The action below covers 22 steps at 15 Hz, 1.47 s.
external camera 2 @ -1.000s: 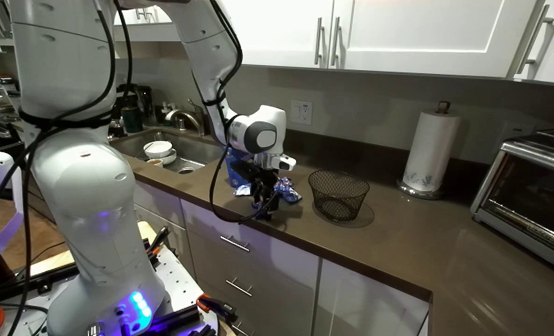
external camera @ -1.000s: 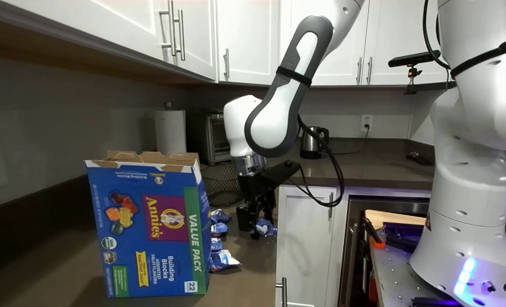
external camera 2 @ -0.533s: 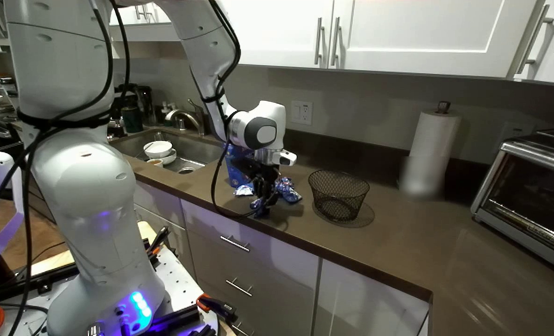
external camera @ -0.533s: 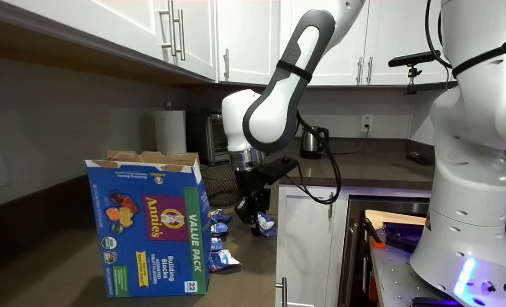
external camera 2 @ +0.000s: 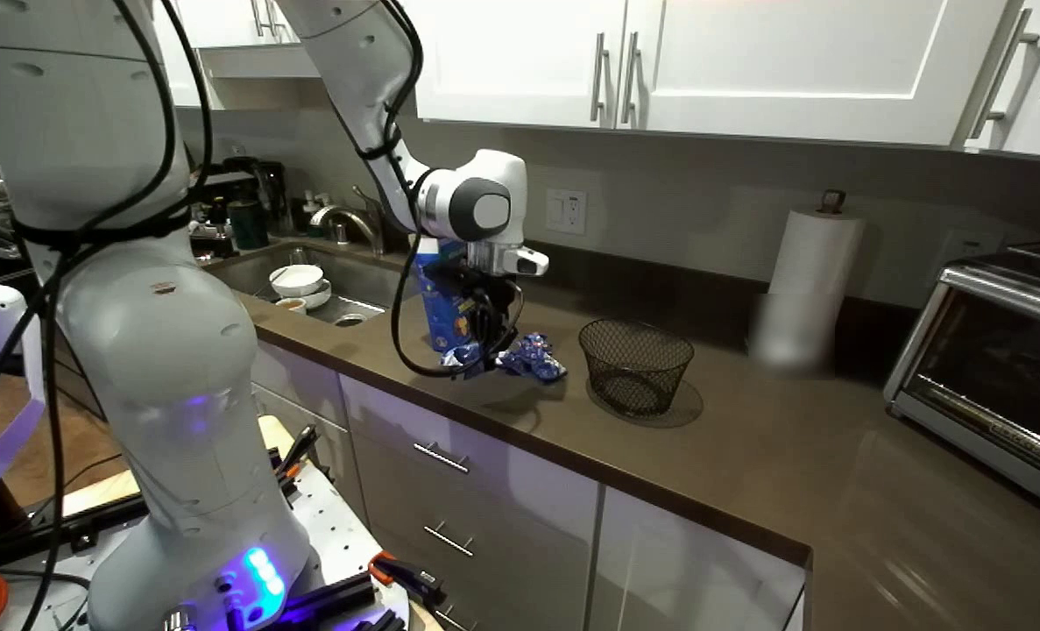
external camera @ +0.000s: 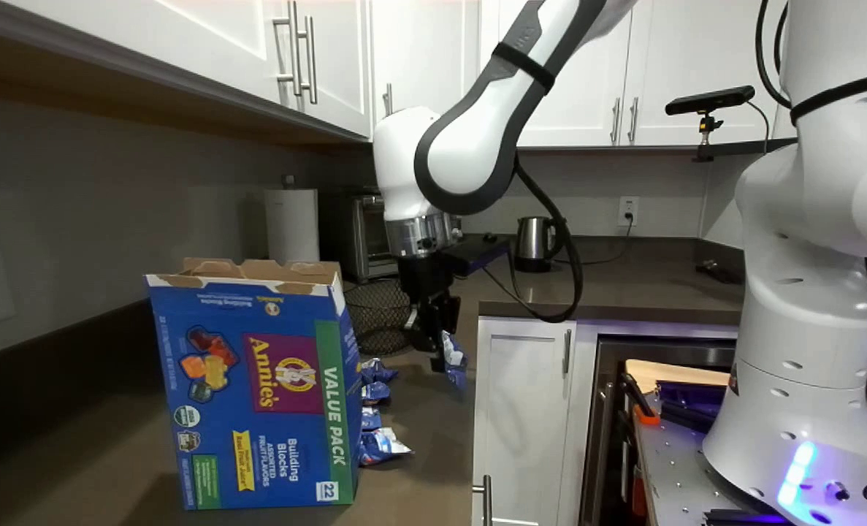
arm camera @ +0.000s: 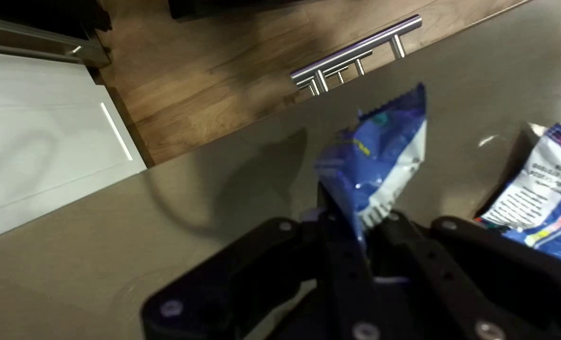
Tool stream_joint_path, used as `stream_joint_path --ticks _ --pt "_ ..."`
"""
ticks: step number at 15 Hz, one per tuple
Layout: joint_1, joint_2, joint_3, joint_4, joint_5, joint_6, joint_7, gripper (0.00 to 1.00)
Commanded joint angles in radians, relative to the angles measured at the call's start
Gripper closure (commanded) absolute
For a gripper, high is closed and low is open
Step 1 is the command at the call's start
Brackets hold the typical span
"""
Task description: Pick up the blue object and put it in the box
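A small crinkly blue pouch with a white strip, the blue object [arm camera: 379, 151], is pinched by one end between the fingertips of my gripper [arm camera: 359, 222]. In an exterior view the pouch [external camera: 455, 361] hangs beside the fingers, above the counter near its front edge; its shadow falls on the counter in the wrist view. The box [external camera: 258, 394], a large blue printed carton, stands upright with its top flaps raised, nearer that camera than my gripper. In an exterior view the box [external camera 2: 443, 307] shows partly behind the arm. The pinched end is hidden by the fingers.
Several similar pouches [external camera: 382, 446] lie on the counter beside the carton, one pouch [arm camera: 540, 189] close to my gripper. A black wire basket [external camera 2: 635, 359] stands further along. Beyond are a paper towel roll [external camera 2: 804, 289] and toaster oven [external camera 2: 1001, 368]. Drawer handles [arm camera: 356, 47] jut below the counter edge.
The gripper has shut on the blue pouch and risen with it off the counter. The arm is higher than before. The carton and loose pouches have stayed in place.
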Motion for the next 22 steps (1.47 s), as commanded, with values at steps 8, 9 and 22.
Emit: stream_joint_path --ticks 8,9,22 --pt "0.022 -0.278 0.119 0.005 -0.023 -0.085 0.011 0.95" --pt "0.024 -0.291 0.136 0.013 -0.033 -0.082 0.017 0.95" --pt "0.035 -0.317 0.269 0.194 -0.201 -0.186 0.058 0.96"
